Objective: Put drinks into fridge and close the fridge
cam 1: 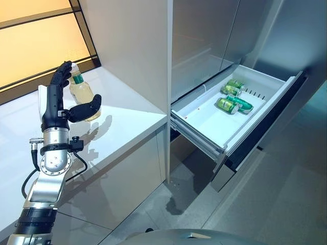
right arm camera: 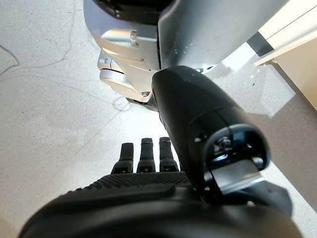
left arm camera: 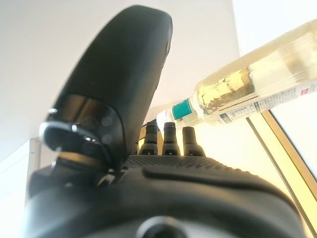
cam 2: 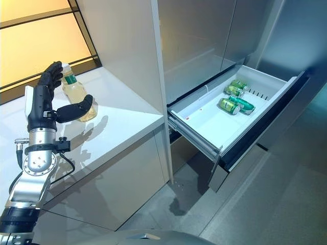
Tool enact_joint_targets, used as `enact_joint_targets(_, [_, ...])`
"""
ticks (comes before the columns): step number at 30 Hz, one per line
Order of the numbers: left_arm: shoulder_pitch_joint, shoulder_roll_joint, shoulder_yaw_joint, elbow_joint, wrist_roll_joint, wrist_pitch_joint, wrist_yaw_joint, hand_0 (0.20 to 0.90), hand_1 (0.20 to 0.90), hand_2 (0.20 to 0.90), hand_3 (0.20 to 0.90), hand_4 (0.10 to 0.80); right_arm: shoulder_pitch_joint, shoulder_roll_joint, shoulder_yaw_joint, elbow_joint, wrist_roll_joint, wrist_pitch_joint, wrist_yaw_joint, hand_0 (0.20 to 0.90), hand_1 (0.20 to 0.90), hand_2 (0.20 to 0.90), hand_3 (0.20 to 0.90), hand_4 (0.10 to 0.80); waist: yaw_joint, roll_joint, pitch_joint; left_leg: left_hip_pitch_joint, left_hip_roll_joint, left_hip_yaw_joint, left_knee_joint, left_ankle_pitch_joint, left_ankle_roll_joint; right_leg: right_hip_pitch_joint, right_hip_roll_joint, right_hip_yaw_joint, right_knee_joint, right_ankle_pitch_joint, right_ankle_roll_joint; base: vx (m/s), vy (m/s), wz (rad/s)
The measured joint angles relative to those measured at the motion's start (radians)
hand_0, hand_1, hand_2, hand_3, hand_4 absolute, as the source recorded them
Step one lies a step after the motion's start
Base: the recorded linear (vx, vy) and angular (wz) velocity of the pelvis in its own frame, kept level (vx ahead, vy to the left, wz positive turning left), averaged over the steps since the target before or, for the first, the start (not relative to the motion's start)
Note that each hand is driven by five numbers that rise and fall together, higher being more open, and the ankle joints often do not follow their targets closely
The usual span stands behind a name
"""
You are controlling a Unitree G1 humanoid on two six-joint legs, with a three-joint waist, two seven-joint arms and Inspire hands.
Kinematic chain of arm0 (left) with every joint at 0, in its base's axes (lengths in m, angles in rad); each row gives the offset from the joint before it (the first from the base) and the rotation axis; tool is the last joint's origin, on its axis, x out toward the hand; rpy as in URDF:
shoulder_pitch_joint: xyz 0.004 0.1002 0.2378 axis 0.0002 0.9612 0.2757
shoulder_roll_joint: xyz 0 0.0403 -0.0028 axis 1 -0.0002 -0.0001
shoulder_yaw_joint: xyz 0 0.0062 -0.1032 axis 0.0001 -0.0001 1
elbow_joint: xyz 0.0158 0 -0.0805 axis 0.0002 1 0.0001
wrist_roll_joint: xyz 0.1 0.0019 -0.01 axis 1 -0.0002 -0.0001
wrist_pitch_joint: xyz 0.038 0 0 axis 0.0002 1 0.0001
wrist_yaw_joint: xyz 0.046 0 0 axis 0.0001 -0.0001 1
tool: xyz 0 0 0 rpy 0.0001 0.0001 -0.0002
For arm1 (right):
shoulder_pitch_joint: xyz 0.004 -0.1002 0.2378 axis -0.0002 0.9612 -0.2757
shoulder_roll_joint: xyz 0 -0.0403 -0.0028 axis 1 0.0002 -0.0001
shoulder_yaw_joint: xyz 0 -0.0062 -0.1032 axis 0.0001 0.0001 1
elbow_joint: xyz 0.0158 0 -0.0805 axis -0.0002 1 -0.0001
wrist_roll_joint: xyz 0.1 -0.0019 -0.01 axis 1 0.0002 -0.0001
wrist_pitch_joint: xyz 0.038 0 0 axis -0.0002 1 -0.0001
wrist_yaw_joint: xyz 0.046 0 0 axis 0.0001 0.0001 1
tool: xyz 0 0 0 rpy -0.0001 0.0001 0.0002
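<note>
A clear bottle of pale yellow drink with a green label (cam 1: 80,89) stands upright on the white counter (cam 1: 127,120). My left hand (cam 1: 55,99) is raised right beside it, open: the fingers slant up and forward to the left of the bottle and the thumb reaches across in front of its lower body. In the left wrist view the bottle (left arm camera: 257,94) lies just past the straight fingers (left arm camera: 170,138), not clasped. The fridge drawer (cam 1: 209,127) stands pulled out at the right, with several green cans (cam 1: 232,99) lying in its far end. My right hand (right arm camera: 148,198) hangs open over the floor.
A tall white cabinet panel (cam 1: 138,46) rises between the counter and the fridge front (cam 1: 204,41). The drawer's dark front panel (cam 1: 271,122) juts out over the grey tiled floor (cam 1: 286,204). A lit yellow window (cam 1: 36,46) backs the counter.
</note>
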Motion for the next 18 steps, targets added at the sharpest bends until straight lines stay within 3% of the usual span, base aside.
enact_joint_targets(18, [0.0, -0.001, 0.004, 0.001, 0.006, 0.026, 0.079, 0.9, 0.9, 0.9, 0.9, 0.8, 0.002, 0.004, 0.0, -0.006, -0.001, 0.008, 0.0, 0.9, 0.9, 0.9, 0.9, 0.8, 0.001, -0.005, -0.004, 0.003, 0.0, 0.0, -0.003, -0.001, 0.0, 0.003, 0.0, 0.001, 0.0, 0.0, 0.0, -0.011, 0.003, 0.0])
